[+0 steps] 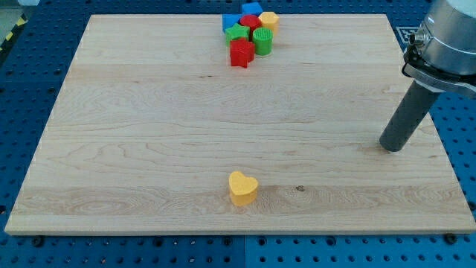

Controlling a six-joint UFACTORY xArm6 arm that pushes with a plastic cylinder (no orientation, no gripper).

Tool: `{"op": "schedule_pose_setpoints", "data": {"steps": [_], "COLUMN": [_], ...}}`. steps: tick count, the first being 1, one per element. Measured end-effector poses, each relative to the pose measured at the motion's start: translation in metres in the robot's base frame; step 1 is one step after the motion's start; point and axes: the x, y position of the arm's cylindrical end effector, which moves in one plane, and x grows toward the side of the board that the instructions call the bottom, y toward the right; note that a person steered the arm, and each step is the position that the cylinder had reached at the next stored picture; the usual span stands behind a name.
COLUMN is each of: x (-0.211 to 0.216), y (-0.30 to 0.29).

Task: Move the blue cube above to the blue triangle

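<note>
My tip point(391, 147) rests low at the view's right, rod tilted rightward.

- The blue cube point(252, 9) lies at the view's top, at the back of the block cluster.
- The blue triangle point(230, 21) lies just to its lower left, flat, partly hidden.

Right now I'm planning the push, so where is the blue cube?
The blue cube sits at the view's top edge of the board, topping the cluster, between the blue triangle and yellow block, far from my tip.
</note>
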Motion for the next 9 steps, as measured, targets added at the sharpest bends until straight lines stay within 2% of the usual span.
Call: {"op": "schedule_pose_setpoints", "data": {"steps": [3,4,6,7,9], "x": [-0.007,-0.064,-0.219,-0.243,-0.311], "y": [0.000,0.004,0.004,0.000,-0.062]}}
